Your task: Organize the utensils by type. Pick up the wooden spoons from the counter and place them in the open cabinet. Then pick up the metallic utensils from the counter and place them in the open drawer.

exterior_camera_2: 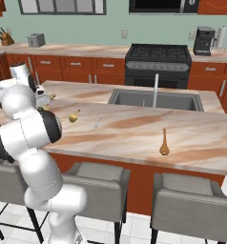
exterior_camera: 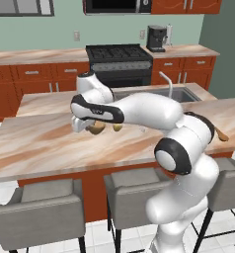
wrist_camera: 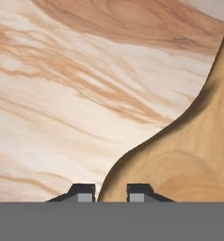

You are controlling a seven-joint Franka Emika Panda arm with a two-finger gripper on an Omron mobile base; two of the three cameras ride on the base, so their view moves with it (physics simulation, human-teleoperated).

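Observation:
My gripper (wrist_camera: 110, 193) is low over the pinkish marble counter (wrist_camera: 62, 94), its fingers open at the edge of a large tan wooden spoon (wrist_camera: 189, 155). In the left base view the gripper (exterior_camera: 90, 127) sits at the counter (exterior_camera: 40, 143) with that spoon's bowl (exterior_camera: 96, 130) under it. A smaller, yellower wooden spoon (exterior_camera_2: 74, 116) lies just to the right. A thin silvery utensil (exterior_camera_2: 98, 121) is beyond it. Another wooden spoon (exterior_camera_2: 164, 144) lies farther right near the front edge. The open cabinet and drawer are out of view.
A sink with a tall faucet (exterior_camera_2: 156, 90) is set into the counter's far side. Grey stools (exterior_camera_2: 101, 183) stand along the near edge. A black stove (exterior_camera_2: 158, 59) and reddish-brown cabinets line the back wall.

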